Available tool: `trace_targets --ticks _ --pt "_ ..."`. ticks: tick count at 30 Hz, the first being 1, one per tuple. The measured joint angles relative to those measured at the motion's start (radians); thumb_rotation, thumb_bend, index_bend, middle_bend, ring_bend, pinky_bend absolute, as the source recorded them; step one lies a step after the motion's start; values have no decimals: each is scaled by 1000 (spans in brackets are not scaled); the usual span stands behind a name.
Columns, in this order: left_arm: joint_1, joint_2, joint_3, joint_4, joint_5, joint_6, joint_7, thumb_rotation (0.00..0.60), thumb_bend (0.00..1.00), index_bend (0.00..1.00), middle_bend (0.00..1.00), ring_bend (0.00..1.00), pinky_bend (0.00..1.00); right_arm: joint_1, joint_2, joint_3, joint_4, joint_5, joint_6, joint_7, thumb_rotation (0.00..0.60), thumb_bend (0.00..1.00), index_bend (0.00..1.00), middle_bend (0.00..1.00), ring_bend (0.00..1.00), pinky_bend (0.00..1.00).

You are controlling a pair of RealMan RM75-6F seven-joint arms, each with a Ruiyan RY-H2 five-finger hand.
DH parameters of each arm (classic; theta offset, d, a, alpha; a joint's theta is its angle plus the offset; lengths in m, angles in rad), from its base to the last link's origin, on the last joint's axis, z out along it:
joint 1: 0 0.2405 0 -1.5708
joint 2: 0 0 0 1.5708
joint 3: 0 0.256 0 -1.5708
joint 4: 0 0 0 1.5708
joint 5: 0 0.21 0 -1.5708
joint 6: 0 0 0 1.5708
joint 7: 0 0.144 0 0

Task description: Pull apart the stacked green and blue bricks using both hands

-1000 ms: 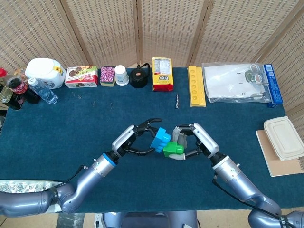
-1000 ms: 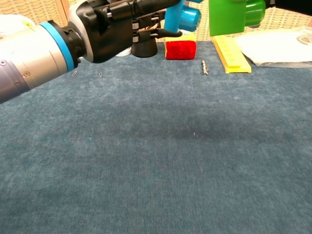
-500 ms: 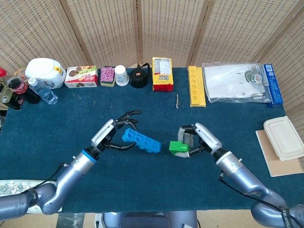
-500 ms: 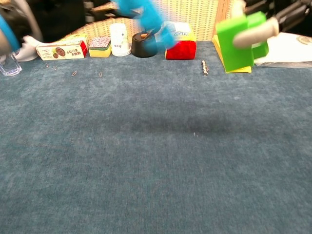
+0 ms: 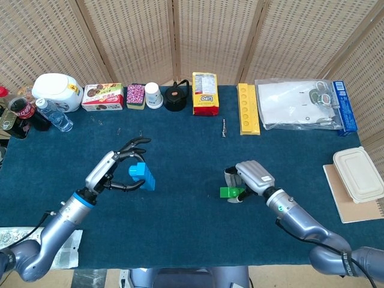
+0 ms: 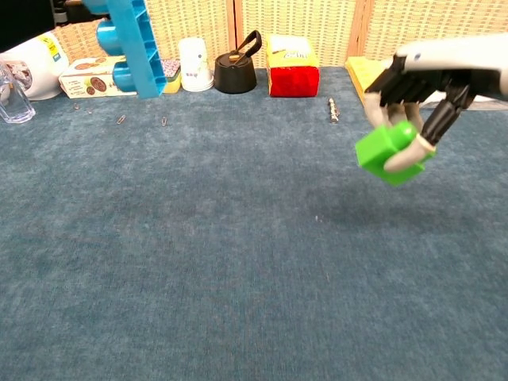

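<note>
A second before, the two bricks had met at the middle of the worktop [image 5: 180,216]; by this moment they had come right apart and swung out to either side. At about nine o'clock the left hand [image 5: 117,168] gripped the blue brick [image 5: 141,176] with its fingers curled round it, holding it up on end, well clear of the cloth in the chest view. Half a second earlier that brick had lain flatter and nearer the centre.

Over at three o'clock the right hand [image 5: 249,178] had dropped lower and pinched the green brick [image 5: 230,192] between thumb and fingers, tilted, still well above the worktop. The bricks sat well apart, with bare cloth between them.

To my eye the pulling was done; what looked left was setting each brick down.
</note>
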State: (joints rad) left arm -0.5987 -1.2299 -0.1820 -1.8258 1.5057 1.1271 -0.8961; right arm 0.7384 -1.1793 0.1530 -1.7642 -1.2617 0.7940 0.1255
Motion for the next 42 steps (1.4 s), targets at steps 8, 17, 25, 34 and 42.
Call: trace_targets --ticks 8,17,25,34,42 --pt "17 18 29 36 6 2 24 530 376 634 158 49 195 32 -76 -36 40 91 17 -255 600 1 708 617 572 576" --pt "31 23 62 83 -8 -12 138 526 375 634 158 49 195 69 -162 -67 92 175 57 -528 600 0 672 589 511 522" --pt "39 3 69 119 -38 -14 262 525 375 634 158 49 195 100 -204 -83 95 282 89 -679 600 0 459 466 402 432" --pt "23 -29 58 130 -113 -62 392 523 375 634 158 39 195 87 -159 -74 11 273 161 -687 600 0 319 355 335 366" --pt "-18 -63 43 128 -200 -117 603 525 363 613 156 6 178 27 -101 -54 -37 129 267 -582 600 0 333 353 331 368"
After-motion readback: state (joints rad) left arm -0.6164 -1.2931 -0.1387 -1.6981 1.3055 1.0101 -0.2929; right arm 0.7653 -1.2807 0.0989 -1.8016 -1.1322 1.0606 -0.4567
